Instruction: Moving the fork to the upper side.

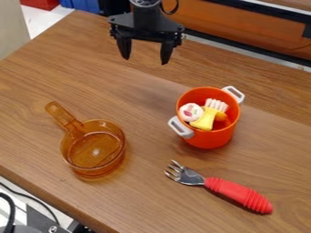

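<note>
Brown wooden tabletop [36,113]. At left, translucent amber pan [97,169]; right of centre, round orange pot [213,138]. Over the far side, black two-finger tool [146,60], spread wide, empty. At lower right, near the pot, metal fork with ribbed red handle [240,193]. Inside the pot, white and yellow toy pieces [205,119].

The fork [220,185] lies before the pot [209,139] with toy food [206,119] in it, right of the pan [92,170].
</note>
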